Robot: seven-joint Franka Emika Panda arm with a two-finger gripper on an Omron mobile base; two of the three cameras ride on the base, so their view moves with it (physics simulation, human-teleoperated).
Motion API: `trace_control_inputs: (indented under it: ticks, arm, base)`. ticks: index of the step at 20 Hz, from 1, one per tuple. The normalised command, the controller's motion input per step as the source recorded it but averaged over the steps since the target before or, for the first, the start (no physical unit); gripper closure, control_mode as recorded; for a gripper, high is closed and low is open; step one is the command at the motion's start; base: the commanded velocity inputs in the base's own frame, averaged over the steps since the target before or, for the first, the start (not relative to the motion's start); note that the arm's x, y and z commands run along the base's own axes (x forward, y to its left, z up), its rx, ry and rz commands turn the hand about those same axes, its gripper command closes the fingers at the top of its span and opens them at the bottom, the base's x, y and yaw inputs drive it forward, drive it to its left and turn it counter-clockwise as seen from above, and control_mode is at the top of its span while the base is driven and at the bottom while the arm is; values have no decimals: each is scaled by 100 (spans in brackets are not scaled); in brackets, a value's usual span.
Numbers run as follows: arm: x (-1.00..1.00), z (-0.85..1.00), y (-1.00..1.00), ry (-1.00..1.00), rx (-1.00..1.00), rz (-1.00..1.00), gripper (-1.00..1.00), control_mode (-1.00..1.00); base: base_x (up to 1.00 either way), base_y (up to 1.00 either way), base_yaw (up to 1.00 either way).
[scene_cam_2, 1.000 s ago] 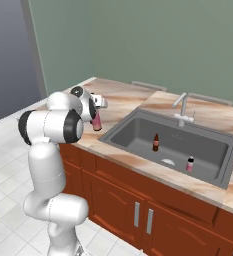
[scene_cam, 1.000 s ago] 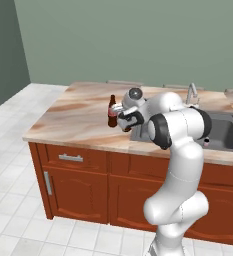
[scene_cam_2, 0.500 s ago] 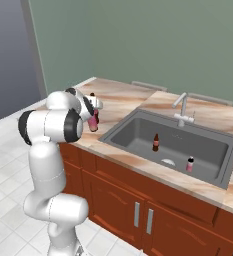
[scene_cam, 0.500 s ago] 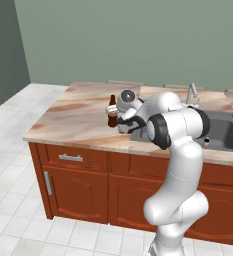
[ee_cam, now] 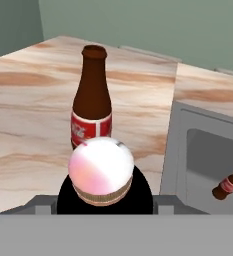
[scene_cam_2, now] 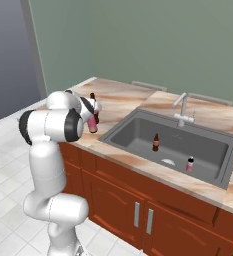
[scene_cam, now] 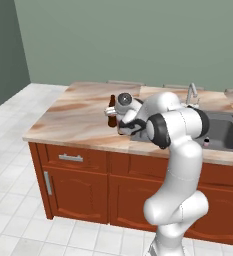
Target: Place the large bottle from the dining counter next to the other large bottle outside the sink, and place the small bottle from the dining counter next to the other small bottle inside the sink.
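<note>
My gripper is shut on the large bottle, whose pinkish-white cap and black shoulder show end-on in the hand view. In the right base view its pink body hangs low over the counter, left of the sink. Right behind it stands the other large bottle, dark brown with a red label, upright on the marbled top. The hand hides most of the held bottle in the left base view. A short brown bottle with a red label stands inside the sink.
A small pink bottle with a black cap stands in the sink near its front right. The curved silver faucet rises behind the basin. The counter's front edge runs above wood cabinets. Bare marbled top lies left of the bottles.
The hand with the held bottle has shifted a little toward the tall brown bottle. The bottles in the sink have not moved.
</note>
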Motion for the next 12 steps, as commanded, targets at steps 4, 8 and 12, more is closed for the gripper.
trace_control_inputs:
  ticks: [4, 8, 12]
  arm:
    - [9, -3, 0, 0, 0, -5, 100, -100]
    - [14, -5, 0, 0, 0, -5, 100, -100]
    - [16, -5, 1, 0, 0, -5, 100, -100]
  base:
    - [0, 0, 0]
    - [0, 0, 0]
    - [0, 0, 0]
